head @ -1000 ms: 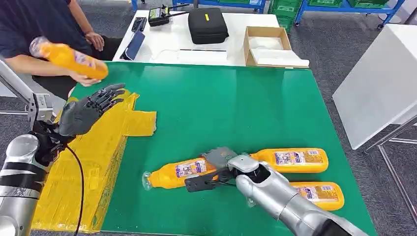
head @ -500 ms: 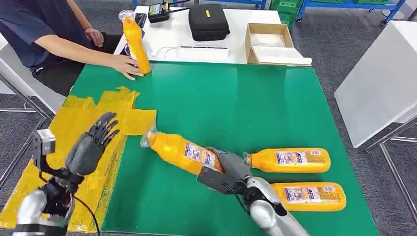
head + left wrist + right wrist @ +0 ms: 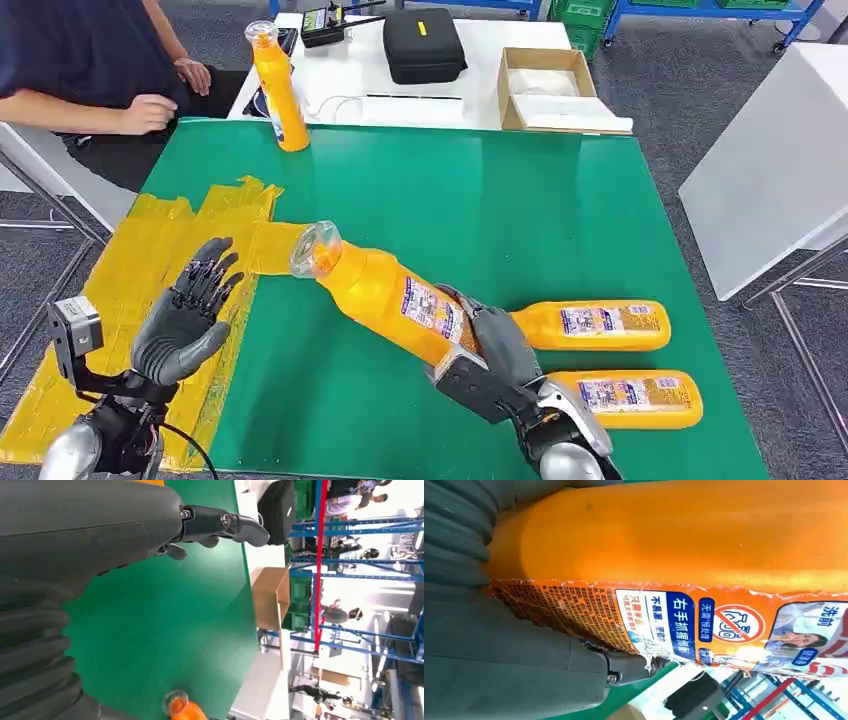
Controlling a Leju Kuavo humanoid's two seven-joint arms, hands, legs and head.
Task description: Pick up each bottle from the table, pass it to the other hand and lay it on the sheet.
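My right hand [image 3: 490,360] grips an orange bottle [image 3: 385,295] by its base and holds it tilted above the green table [image 3: 500,200], clear cap [image 3: 316,249] pointing toward the yellow sheet [image 3: 140,300]. The right wrist view is close on the bottle's label [image 3: 704,625] with my fingers [image 3: 549,665] wrapped around it. My left hand [image 3: 185,320] hovers open over the sheet, palm sideways, fingers spread, a short way from the cap. Two more orange bottles [image 3: 590,326] [image 3: 625,398] lie on the table beside my right arm. Another bottle [image 3: 277,88] stands upright at the table's far left edge.
A person's hand [image 3: 145,113] rests at the far left corner, near the upright bottle. Behind the green table stands a white table with a black case [image 3: 423,47] and a cardboard box [image 3: 545,90]. A white table [image 3: 780,150] stands to the right.
My right hand has lifted the bottle off the table and swung its cap toward the sheet. My left hand has come down a little over the sheet. The person set a bottle upright and drew back.
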